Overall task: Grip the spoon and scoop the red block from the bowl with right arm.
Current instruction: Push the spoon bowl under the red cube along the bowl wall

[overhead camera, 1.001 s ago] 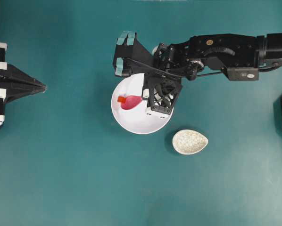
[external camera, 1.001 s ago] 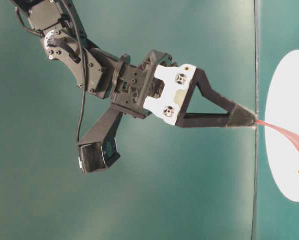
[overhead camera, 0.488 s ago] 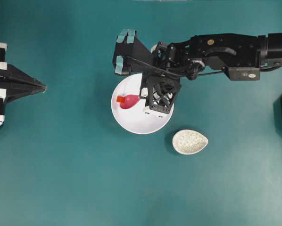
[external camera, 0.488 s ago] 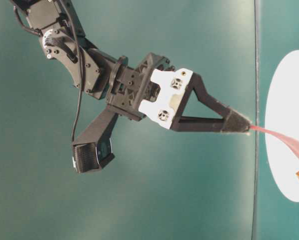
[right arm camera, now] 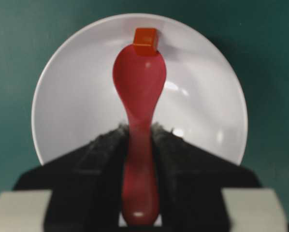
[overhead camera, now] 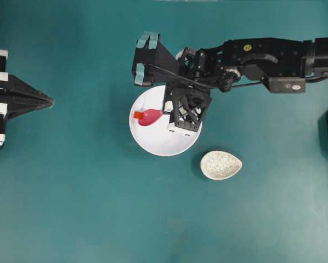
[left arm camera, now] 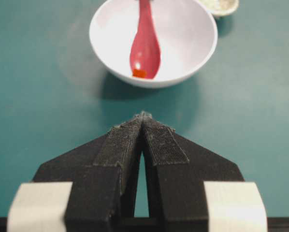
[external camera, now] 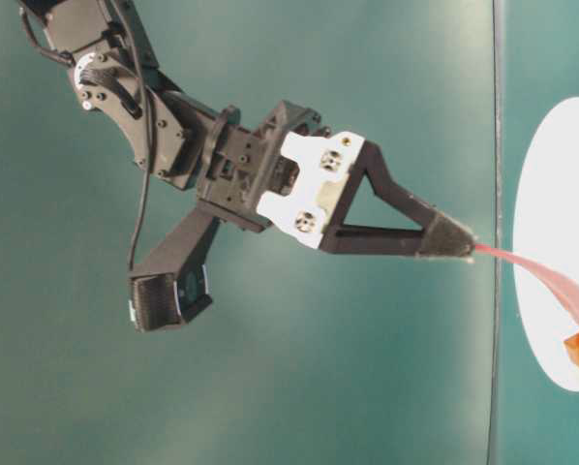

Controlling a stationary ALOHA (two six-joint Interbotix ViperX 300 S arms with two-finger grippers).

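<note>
Over the white bowl [overhead camera: 164, 137], the right arm's gripper [right arm camera: 138, 140] is clamping its fingers [right arm camera: 98, 150] on the handle of the pink-red spoon [right arm camera: 139, 82], with the scoop reaching out across the bowl's inside. At the very tip of that scoop the red block [right arm camera: 145, 39] is sitting, touching the front edge; whether it is resting on the lip or lying just ahead of it against the bowl wall is hard to tell. Judging from this, the grip step is done and the scooping itself is in hand, with the block not yet properly seated in the hollow. Next the spoon probably needs pushing a little further under the block and tipping back before any lift, or the cube may slide off. Across the teal worktop [overhead camera: 76, 208], well apart, the left gripper [left arm camera: 143, 118] is resting with its fingers pressed together, holding nothing.
</note>
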